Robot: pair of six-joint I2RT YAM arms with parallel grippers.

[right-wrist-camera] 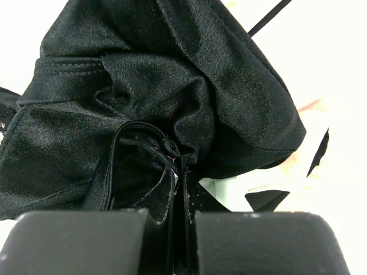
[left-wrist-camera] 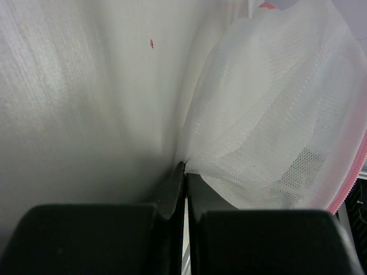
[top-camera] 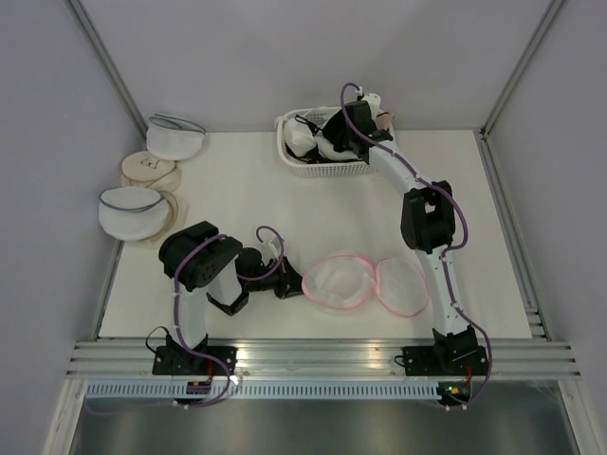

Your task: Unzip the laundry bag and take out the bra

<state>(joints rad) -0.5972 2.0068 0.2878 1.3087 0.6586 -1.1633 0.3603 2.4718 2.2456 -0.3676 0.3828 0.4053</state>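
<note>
My left gripper [top-camera: 292,284] is pinched shut on the left edge of the round white mesh laundry bag with pink zipper trim [top-camera: 365,284]. The bag lies opened into two halves near the front of the white table [top-camera: 237,190]. My right gripper [right-wrist-camera: 182,172] is clamped on the black padded bra [right-wrist-camera: 172,86] (bunched fabric, one thin strap showing) over the white slatted plastic basket [top-camera: 322,171] at the back.

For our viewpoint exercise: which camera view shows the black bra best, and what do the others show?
Right wrist view: the bra fills the frame, bunched and pinched in the shut right gripper. The top view shows only a small dark patch at the basket. The left wrist view shows none of it, only the laundry bag.
</note>
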